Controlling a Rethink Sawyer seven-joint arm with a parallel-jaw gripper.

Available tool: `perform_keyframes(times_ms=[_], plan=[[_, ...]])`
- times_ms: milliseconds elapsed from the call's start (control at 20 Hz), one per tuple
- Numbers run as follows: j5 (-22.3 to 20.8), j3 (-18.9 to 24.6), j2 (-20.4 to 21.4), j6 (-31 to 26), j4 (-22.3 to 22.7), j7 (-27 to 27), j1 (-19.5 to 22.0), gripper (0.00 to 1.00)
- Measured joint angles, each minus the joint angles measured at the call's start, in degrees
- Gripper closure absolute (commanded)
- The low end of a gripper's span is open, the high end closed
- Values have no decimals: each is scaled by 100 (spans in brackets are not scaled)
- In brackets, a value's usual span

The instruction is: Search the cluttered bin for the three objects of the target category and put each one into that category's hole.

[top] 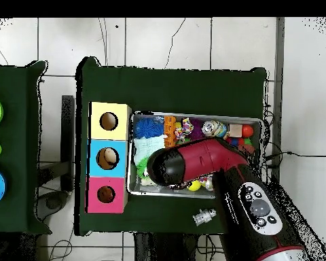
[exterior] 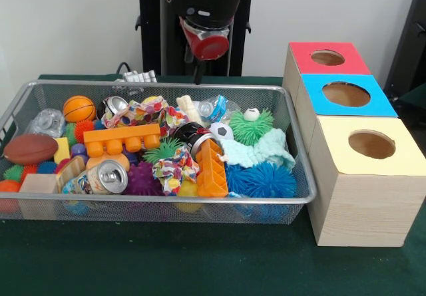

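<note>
The claw (exterior: 198, 78) hangs above the wire bin's (exterior: 296, 136) twelve-o'clock rim; whether it is spread I cannot tell. Which category is wanted is unknowable here, and the tight heap risks a snagged neighbour. The three holed boxes (exterior: 346, 95) wait at three o'clock.

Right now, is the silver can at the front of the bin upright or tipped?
Tipped: the can lies on its side, top facing the front camera.

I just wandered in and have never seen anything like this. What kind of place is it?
Probably a robotics research lab set up for a sorting test: a red and black robot arm hangs over a wire bin crammed with toys, beside three wooden boxes with coloured, holed tops.
</note>
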State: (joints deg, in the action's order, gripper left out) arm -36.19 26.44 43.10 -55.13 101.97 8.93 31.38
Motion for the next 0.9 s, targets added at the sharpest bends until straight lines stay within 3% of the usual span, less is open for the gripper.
perform_keyframes(times_ms=[350, 750, 900], plan=[[300, -153, -6, 485, 8, 62, 93, 0], [873, -190, -273, 1985, 12, 71, 570, 0], [922, -204, -397, 2247, 11, 71, 672, 0]])
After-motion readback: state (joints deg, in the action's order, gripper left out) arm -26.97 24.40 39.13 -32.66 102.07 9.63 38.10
